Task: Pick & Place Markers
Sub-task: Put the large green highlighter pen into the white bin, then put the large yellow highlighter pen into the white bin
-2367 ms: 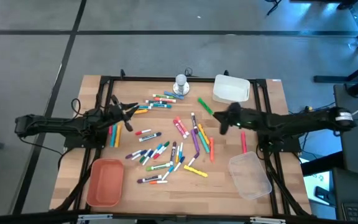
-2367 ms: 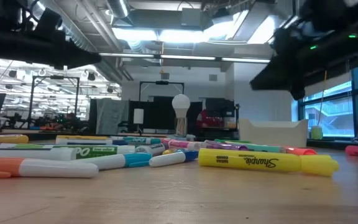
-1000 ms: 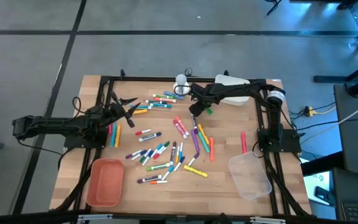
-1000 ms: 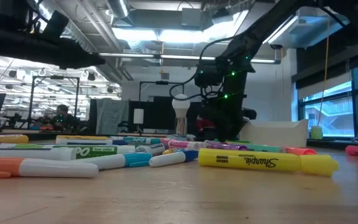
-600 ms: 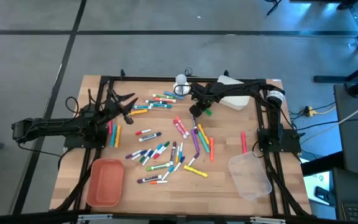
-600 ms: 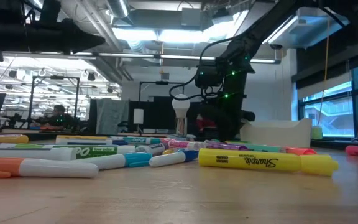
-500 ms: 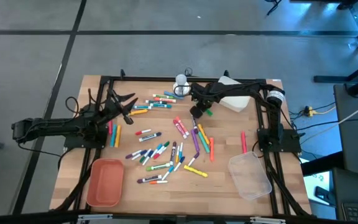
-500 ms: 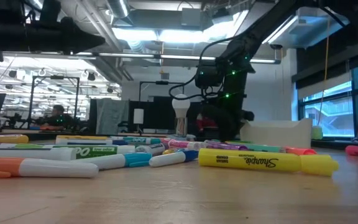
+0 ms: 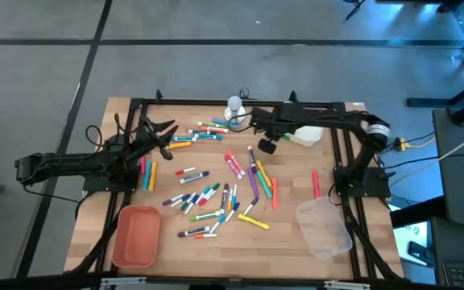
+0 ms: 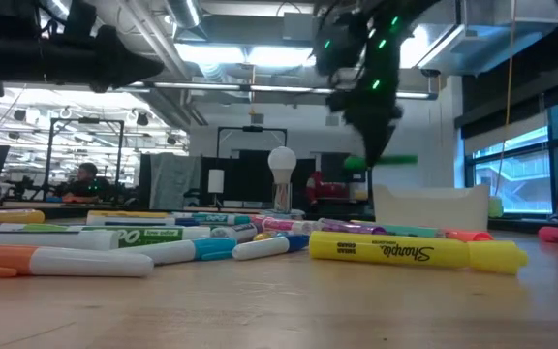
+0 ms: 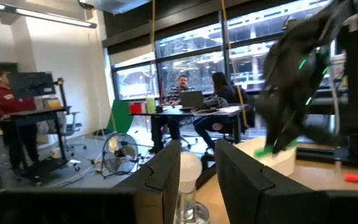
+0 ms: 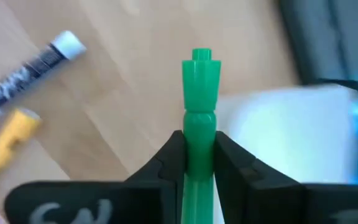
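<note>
Many markers lie scattered over the middle of the wooden table. My right gripper hangs above the table's far middle, next to the white container, and is shut on a green marker, which also shows in the low view as a green marker well above the table. My left gripper is raised over the far left of the marker pile. Its fingers stand open with nothing between them. My right gripper pinches the green marker's barrel between its two fingers. The fingers come from above, slanting down, and lie across the marker. One end sticks out past the fingers. The marker lies about level and is lifted clear of the table.
A white light bulb stands at the far middle edge. An orange tray sits at the near left and a clear container at the near right. A single pink marker lies at the right. People sit in the room behind.
My right gripper has risen from the table at the far middle with the green marker, which is now lifted clear and held about level. It has also drifted a little toward the table's right.
</note>
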`<control>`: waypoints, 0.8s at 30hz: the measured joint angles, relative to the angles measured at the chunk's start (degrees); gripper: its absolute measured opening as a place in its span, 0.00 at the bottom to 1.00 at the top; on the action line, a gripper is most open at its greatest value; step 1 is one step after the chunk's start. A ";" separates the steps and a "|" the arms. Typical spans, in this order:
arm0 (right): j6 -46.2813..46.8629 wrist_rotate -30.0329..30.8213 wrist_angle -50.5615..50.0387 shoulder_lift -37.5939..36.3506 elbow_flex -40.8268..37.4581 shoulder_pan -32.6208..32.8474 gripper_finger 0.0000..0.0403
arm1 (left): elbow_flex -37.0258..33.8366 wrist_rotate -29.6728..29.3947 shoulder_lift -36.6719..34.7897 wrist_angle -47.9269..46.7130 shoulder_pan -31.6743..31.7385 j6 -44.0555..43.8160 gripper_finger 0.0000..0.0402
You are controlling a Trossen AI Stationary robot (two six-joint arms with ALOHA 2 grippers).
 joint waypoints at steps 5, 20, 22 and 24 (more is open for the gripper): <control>-0.44 2.92 -0.46 -5.85 -6.52 -4.31 0.15 | 0.00 -1.94 0.45 0.11 0.00 1.22 0.24; -3.10 -2.86 15.91 -9.25 -20.82 -16.65 0.51 | 0.00 -1.47 2.69 0.15 -0.02 -0.55 0.23; -1.56 -2.92 15.65 -9.68 -19.64 -16.31 0.55 | 0.00 -1.48 3.26 0.11 -0.02 -1.68 0.23; 0.37 -3.95 15.50 -10.38 -18.39 -14.68 0.57 | 0.00 -1.46 3.95 0.11 -0.02 -2.37 0.23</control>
